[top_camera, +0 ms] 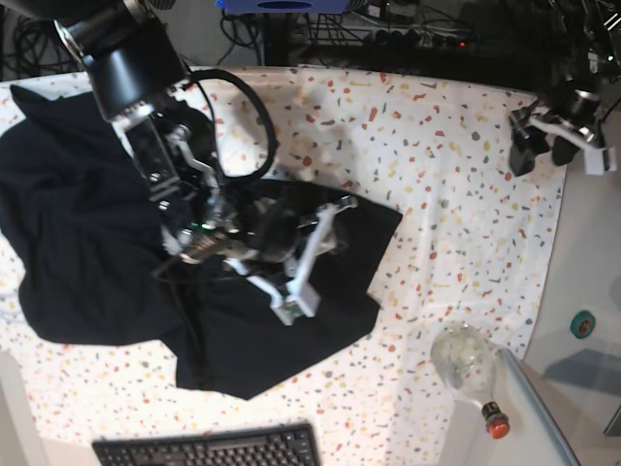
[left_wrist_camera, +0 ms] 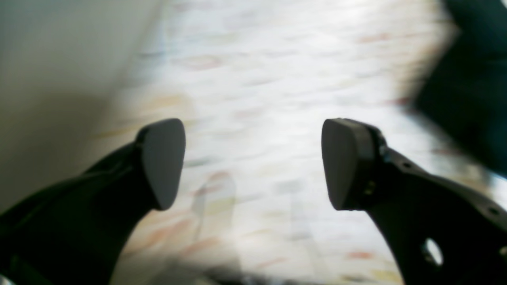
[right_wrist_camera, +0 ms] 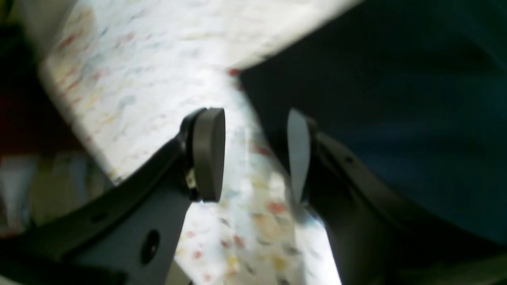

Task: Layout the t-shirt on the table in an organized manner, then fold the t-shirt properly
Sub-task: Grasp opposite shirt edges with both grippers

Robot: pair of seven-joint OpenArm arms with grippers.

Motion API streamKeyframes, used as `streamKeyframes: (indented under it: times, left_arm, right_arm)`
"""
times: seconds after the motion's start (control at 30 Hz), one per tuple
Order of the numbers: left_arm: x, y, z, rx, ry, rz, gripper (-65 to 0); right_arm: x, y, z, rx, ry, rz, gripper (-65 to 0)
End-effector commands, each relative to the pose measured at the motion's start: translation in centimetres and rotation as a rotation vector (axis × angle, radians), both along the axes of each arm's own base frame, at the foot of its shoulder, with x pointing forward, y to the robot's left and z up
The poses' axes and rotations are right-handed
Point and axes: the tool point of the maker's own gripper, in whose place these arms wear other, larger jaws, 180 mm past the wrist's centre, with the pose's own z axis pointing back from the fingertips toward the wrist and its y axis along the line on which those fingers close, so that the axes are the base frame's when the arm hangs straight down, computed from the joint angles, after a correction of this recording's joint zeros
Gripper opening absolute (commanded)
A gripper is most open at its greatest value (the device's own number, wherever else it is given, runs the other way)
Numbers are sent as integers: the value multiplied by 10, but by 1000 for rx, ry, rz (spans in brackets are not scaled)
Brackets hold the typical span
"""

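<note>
Over the t-shirt [top_camera: 87,243], right claw [top_camera: 309,262] spread; left claw [top_camera: 553,146] spread above table [top_camera: 437,194].

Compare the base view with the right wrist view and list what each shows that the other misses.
Only the base view shows the keyboard, the clear bottle, the left gripper far from the cloth, and the whole rumpled t-shirt. Only the right wrist view shows the right gripper close up, its fingers parted and empty at the shirt's edge. Both show the black t-shirt on the speckled table.

Matt black cloth t-shirt [top_camera: 87,243], speckled white cloth-covered table [top_camera: 456,194], matt grey claw pads [left_wrist_camera: 164,162]
</note>
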Motion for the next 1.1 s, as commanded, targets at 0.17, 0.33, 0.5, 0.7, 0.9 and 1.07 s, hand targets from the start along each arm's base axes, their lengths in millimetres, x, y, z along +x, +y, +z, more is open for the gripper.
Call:
streamKeyframes:
  times: [0.17, 0.33, 0.5, 0.7, 0.9, 1.07]
  left_arm:
    - [49, -85, -25, -178, -21, -151, -132]
    - [69, -128, -53, -286, 22, -177, -132]
    - [86, -158, -67, -329, 59, -235, -132]
    - [104, -171, -84, -383, 101, -214, -133]
    - [108, -185, -90, -419, 118, -208, -286]
    - [107, -178, -91, -407, 120, -200, -650]
  right_arm:
    - [7, -93, 43, 12, -154, -219, -401]
    - [-10, -161, 33, -80, -145, -334, -399]
    - [-29, -199, 17, -122, -97, -427, -399]
    - [-57, -244, 6, -133, -116, -585, -395]
    - [-92, -294, -4, -144, -95, -819, -374]
    - [-121, -359, -4, -202, -80, -1039, -281]
